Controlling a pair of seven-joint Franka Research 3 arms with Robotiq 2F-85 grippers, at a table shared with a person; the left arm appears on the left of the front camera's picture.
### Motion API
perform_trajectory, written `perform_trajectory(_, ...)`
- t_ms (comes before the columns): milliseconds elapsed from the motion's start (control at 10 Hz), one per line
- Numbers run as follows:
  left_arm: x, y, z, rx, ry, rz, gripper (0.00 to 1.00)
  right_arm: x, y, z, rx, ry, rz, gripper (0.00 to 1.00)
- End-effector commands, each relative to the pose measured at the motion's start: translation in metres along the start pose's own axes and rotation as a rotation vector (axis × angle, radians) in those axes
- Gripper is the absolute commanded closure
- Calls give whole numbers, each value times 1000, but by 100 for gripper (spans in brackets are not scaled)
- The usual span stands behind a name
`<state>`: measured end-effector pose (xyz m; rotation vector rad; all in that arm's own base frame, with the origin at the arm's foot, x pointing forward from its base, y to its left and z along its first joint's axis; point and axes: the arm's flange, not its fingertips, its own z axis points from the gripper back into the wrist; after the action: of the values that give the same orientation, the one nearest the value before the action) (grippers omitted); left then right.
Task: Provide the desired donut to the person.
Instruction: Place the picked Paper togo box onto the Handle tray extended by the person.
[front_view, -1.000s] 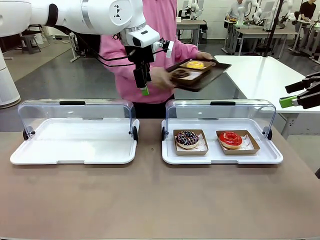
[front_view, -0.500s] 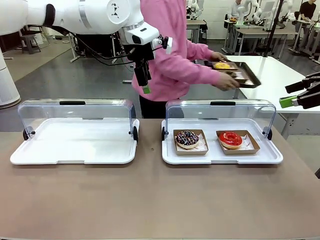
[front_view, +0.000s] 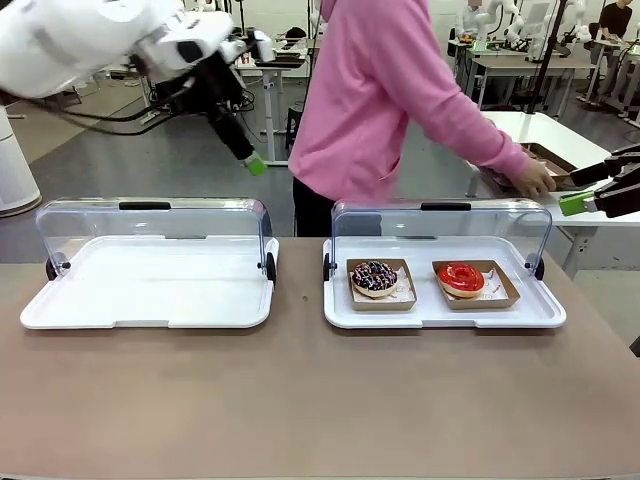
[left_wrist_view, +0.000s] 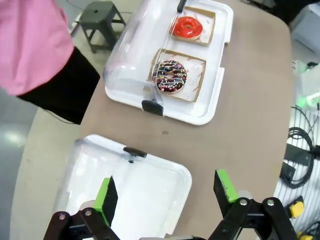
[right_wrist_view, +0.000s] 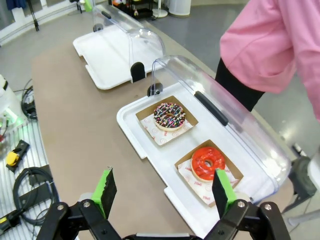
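A chocolate sprinkled donut (front_view: 374, 277) and a red glazed donut (front_view: 461, 278) sit in paper trays inside the right display case (front_view: 440, 312). The person (front_view: 385, 95) reaches toward a side table. Both the left gripper (left_wrist_view: 167, 192) and right gripper (right_wrist_view: 165, 192) hang spread apart, holding nothing.

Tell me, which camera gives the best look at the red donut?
The right wrist view: the red donut lies close below, unobstructed, in its cardboard tray. The front view shows it smaller, side-on; the left wrist view shows it far off, partly behind the clear lid.
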<state>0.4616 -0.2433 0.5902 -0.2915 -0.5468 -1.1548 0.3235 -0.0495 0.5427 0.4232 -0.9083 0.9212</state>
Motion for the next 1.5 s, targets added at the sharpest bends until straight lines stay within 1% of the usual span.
perform_trajectory(0,-52,-35,9,85,-76,12,0,0,-2,-2,11,-13,3,0)
perform_trajectory(100,-88,-51,25,96,-146,42,0,0,-2,-2,11,-13,3,0)
perform_trajectory(200,-126,-62,33,104,-195,96,0,0,-2,-2,11,-13,3,0)
perform_trajectory(300,-166,-70,40,120,-252,171,0,0,-2,-2,11,-13,3,0)
perform_trajectory(500,-239,-80,62,156,-350,278,0,0,-2,-2,11,-13,3,0)
perform_trajectory(600,-261,-81,71,155,-401,244,0,0,-2,-2,11,-13,3,0)
perform_trajectory(700,-280,-80,80,164,-425,254,0,0,-2,-2,11,-13,3,0)
perform_trajectory(800,-295,-76,86,140,-451,242,0,0,-2,-2,11,-13,3,0)
perform_trajectory(900,-305,-71,93,114,-466,222,0,0,-2,-2,11,-13,3,0)
perform_trajectory(1000,-291,-68,89,48,-463,132,0,0,-2,-2,11,-13,3,0)
perform_trajectory(1100,-262,-27,120,161,-438,260,0,0,-2,-2,11,-13,3,0)
perform_trajectory(1400,-262,-27,120,161,-438,260,0,0,-2,-2,11,-13,3,0)
